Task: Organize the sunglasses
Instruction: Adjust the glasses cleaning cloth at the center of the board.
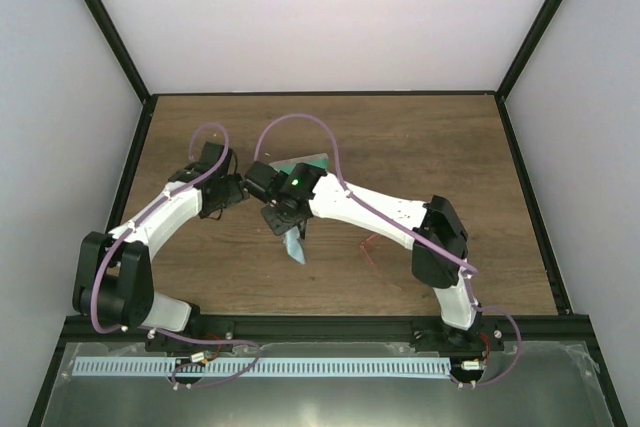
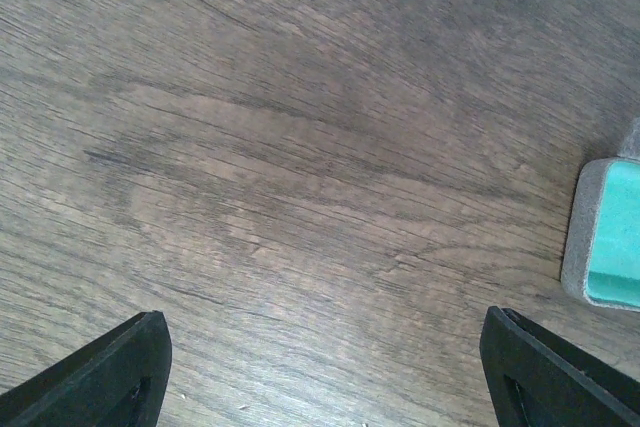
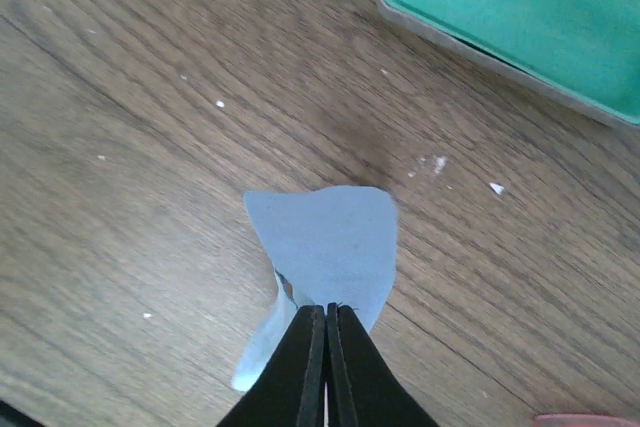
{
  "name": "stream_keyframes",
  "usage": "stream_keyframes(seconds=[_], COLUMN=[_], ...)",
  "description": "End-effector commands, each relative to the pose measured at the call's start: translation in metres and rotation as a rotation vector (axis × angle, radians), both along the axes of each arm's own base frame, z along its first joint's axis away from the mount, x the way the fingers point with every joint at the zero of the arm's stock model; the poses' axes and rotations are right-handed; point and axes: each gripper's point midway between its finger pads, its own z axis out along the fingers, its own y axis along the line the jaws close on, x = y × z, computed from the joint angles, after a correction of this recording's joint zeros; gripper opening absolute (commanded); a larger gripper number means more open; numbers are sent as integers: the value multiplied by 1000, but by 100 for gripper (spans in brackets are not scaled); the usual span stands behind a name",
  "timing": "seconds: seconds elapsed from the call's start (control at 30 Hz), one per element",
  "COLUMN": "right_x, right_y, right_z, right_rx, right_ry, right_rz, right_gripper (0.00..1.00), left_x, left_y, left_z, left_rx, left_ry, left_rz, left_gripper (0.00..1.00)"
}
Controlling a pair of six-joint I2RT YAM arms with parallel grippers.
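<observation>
The sunglasses (image 1: 371,247) show as a thin red frame on the table, partly under my right arm; a red edge at the bottom right of the right wrist view (image 3: 585,418) may be them. My right gripper (image 1: 289,229) is shut on the light-blue cloth (image 1: 295,246), pinching one edge (image 3: 327,312) while the cloth (image 3: 330,237) hangs just above the wood. The grey case with green lining (image 1: 302,165) lies open behind it, and also shows in the right wrist view (image 3: 530,17). My left gripper (image 1: 224,199) is open and empty over bare wood (image 2: 325,367), left of the case corner (image 2: 608,237).
The wooden table (image 1: 430,157) is enclosed by white walls with black frame posts at the back and both sides. A metal tray edge runs along the front by the arm bases. Small white specks lie on the wood near the cloth.
</observation>
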Motion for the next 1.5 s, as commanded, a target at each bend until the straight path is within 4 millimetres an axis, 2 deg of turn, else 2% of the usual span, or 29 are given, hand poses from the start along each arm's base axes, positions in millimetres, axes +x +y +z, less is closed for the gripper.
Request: stream_keyframes(seconds=[0.0, 0.1, 0.23, 0.4, 0.57, 0.63, 0.67, 0.73, 0.77, 0.83, 0.93, 1.07, 1.13, 1.3, 1.47], right_x=[-1, -6, 7, 15, -11, -22, -24, -23, -19, -12, 1, 9, 11, 2, -9], right_y=[22, 33, 11, -29, -56, -73, -78, -86, -87, -88, -94, -87, -83, -55, -31], right_z=[34, 45, 33, 5, -35, -57, -62, -63, -59, -49, -38, -31, -32, -49, -65], right_rx=[125, 215, 247, 230, 175, 122, 103, 88, 88, 84, 42, 54, 61, 133, 96], right_ry=[-1, 63, 119, 162, 251, 286, 290, 273, 255, 217, 158, 126, 127, 207, 211], right_rz=[47, 65, 3, -57, -61, -89, -108, -141, -157, -182, -234, -218, -217, -121, -26], right_gripper=[1, 1, 1, 1, 1, 1, 6, 35, 41, 48, 50, 47, 42, 36, 34], left_x=[0, -3, -3, 0, 5, 7, 8, 9, 9, 9, 9, 9, 9, 2, -3], left_y=[3, 3, 3, 0, -4, -6, -7, -8, -9, -10, -11, -12, -14, -19, -15], left_z=[6, 4, 3, -1, -8, -9, -10, -11, -11, -13, -15, -16, -15, -23, -28], left_rx=[-2, -2, -3, -10, -19, -23, -25, -28, -28, -31, -35, -39, -47, -72, -58], left_ry=[-22, -17, -15, -7, 12, 15, 17, 18, 20, 25, 31, 33, 32, 48, 62], left_rz=[2, 3, 1, -9, -26, -33, -37, -40, -42, -47, -52, -58, -64, -70, -58], left_gripper=[86, 86, 86, 86, 86, 86, 86, 86, 86, 86, 86, 86, 86, 86, 86])
